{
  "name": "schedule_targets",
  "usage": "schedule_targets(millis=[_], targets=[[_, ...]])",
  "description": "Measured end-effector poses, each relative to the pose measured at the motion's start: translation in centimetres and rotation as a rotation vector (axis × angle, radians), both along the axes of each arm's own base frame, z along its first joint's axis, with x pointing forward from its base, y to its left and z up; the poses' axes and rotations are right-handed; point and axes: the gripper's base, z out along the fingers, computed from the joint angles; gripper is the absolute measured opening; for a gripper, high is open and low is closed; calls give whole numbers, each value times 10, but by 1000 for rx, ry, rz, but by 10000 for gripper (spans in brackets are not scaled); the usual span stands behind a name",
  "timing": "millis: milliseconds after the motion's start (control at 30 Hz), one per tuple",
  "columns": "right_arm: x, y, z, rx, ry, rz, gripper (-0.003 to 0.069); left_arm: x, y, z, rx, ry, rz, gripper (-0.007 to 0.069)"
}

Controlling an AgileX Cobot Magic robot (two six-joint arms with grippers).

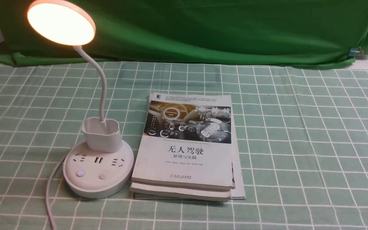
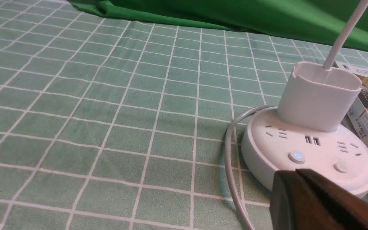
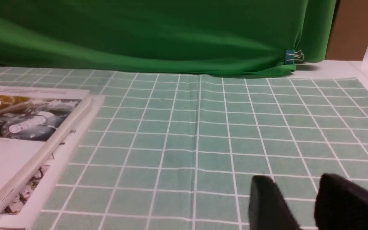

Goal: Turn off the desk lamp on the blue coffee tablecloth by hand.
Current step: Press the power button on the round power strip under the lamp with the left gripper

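My left gripper (image 2: 294, 174) looks closed and empty, near the lit desk lamp (image 1: 98, 172); my right gripper (image 3: 294, 179) is parted, beyond the books (image 1: 184, 143) from the lamp; poor aim could make me press the wrong button (image 1: 103, 174)

Desk lamp (image 1: 61, 23): disc head glowing warm, glare washing out its face. Right gripper (image 3: 294, 191): blurred, dark fingers, right wrist view.
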Motion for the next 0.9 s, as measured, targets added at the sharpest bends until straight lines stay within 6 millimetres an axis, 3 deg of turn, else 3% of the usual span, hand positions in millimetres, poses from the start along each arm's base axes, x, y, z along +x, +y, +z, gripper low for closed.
schedule_targets(millis=[767,833,900], targets=[[0,0,0,0,0,0,242,0,0,1,-7,-7,0,1],[0,0,0,0,0,0,242,1,-1,3,-54,-33,2,1],[0,0,0,0,0,0,242,1,-2,9,-215,-100,12,1]])
